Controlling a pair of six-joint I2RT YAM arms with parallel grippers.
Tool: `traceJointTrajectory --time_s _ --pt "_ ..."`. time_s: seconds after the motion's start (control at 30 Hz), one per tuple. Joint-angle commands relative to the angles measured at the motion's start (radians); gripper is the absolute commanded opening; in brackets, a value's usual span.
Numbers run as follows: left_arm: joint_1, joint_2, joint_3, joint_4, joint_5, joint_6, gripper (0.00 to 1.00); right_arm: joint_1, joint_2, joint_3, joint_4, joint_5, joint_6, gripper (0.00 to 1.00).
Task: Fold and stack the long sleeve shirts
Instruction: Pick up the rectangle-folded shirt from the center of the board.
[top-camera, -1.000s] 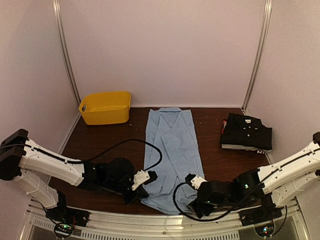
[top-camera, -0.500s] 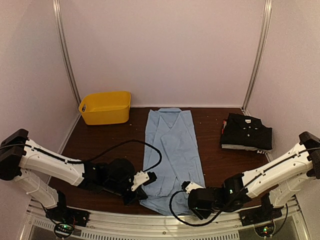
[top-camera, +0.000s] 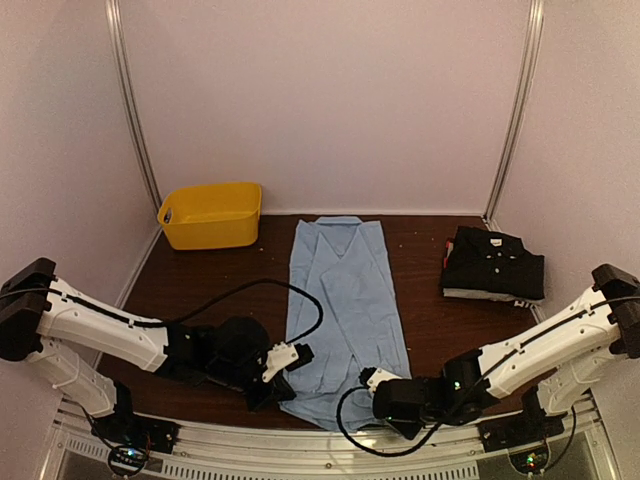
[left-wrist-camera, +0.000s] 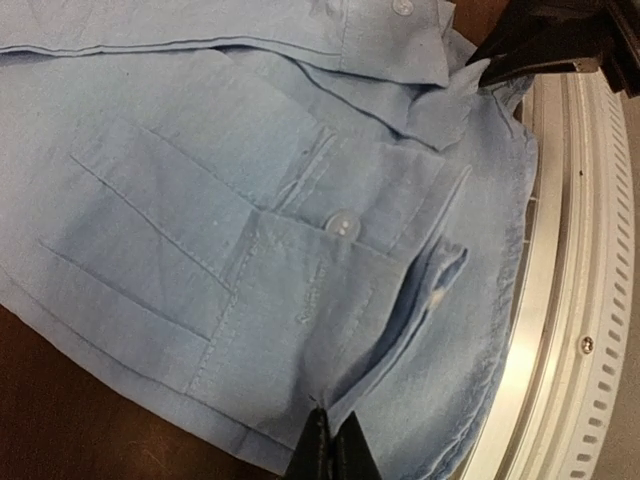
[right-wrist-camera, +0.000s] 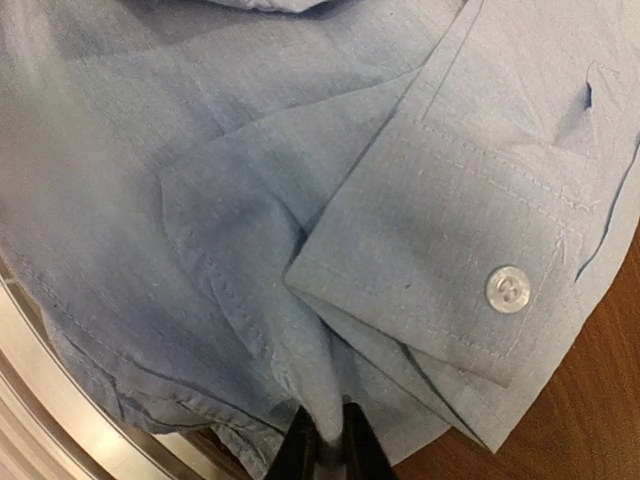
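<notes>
Left claw pinched tight and right claw still closing on the near hem of the blue shirt, spread flat on the counter; black shirt folded right of it, yellow bin far left.

No text, label, brand, number or sign can be read in any of the views, not on the light blue shirt, not on the black shirt and not on the yellow bin.
</notes>
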Motion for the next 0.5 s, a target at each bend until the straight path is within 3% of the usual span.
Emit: traceJointTrajectory --time_s 0.0,0.3,0.47 --pt "-0.032 -0.009 0.014 -0.031 0.026 -0.046 0.0 0.013 -0.025 -0.011 -0.002 -0.037 0.007 0.01" --pt "-0.108 -0.079 -0.003 -0.114 0.12 -0.15 0.0 0.11 -0.129 -0.014 0.013 -0.228 0.108 0.0" --pt "-0.102 -0.149 0.032 -0.152 0.118 -0.157 0.0 0.107 -0.219 0.009 -0.029 -0.22 0.121 0.0"
